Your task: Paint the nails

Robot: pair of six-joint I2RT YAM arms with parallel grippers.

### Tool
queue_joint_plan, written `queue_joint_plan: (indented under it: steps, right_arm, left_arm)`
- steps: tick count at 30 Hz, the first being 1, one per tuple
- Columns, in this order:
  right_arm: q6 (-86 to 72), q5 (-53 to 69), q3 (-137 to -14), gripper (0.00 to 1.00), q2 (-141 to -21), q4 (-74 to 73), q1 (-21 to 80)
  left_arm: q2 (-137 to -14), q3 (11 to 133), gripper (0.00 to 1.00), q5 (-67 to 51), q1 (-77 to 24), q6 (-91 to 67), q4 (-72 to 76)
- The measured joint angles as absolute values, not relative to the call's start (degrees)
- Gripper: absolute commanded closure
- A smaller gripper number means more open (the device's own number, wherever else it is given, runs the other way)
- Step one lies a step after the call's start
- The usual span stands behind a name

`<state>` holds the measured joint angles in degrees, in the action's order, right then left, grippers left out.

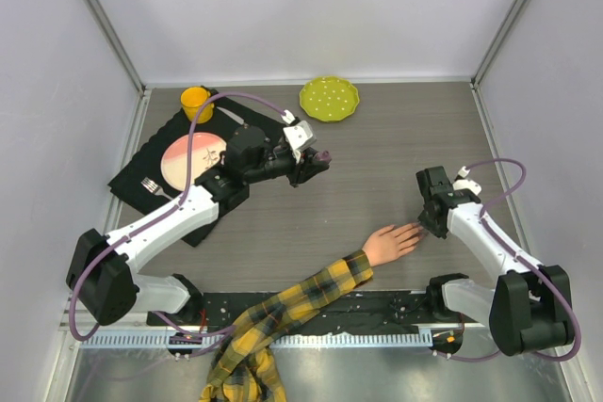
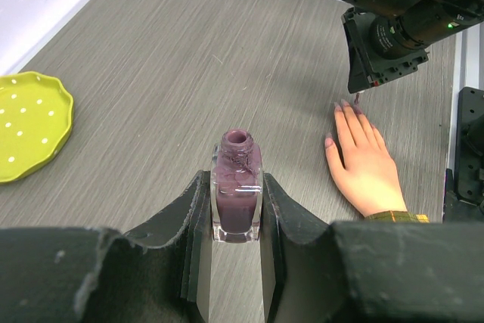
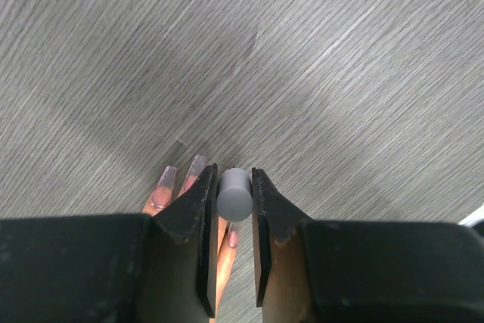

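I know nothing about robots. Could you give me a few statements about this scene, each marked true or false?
1. The left pincer is shut on a small glass bottle of purple polish. True.
2. That bottle is capped. False: its neck stands open.
3. The right pincer is shut on a small grey round cap above the fingertips of the pale mannequin hand. True.
4. The mannequin hand lies palm up. False: it lies palm down, the nails facing up.
5. The lime-green dotted plate sits on the black mat. False: it sits on the bare grey wood-grain table; a pink round plate is on the mat.
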<state>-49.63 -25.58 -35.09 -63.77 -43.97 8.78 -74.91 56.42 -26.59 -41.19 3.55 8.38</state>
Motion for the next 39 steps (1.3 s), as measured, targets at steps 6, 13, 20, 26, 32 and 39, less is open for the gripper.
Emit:
queue_joint_plan:
  steps: [6, 13, 20, 26, 32, 39]
  right_arm:
    - [-49.5, -24.9, -36.3, 0.99, -60.9, -46.4, 8.8]
    - [-49.4, -21.2, -37.1, 0.99, -59.6, -48.8, 8.8]
    - [-49.3, -19.0, -36.2, 0.99, -59.9, -48.5, 8.8]
    - [-49.1, -18.5, -35.6, 0.99, -61.6, -48.0, 8.8]
    - [-49.1, -19.0, -35.6, 0.99, -62.4, -47.6, 8.8]
    - [-49.1, -20.1, -35.6, 0.99, -62.4, -46.5, 8.8]
  left_arm:
    - [-74.9, 56.4, 1.00, -26.6, -41.2, 3.5, 8.4]
    - [-74.9, 56.4, 1.00, -26.6, -41.2, 3.5, 8.4]
    - [-74.9, 56.4, 1.00, -26.8, -41.2, 3.5, 8.4]
    - [-74.9, 56.4, 1.00, -26.9, -41.2, 3.5, 8.4]
    - [-74.9, 56.4, 1.00, -27.0, -41.2, 3.5, 8.4]
    - [-74.9, 56.4, 1.00, -27.0, -41.2, 3.5, 8.4]
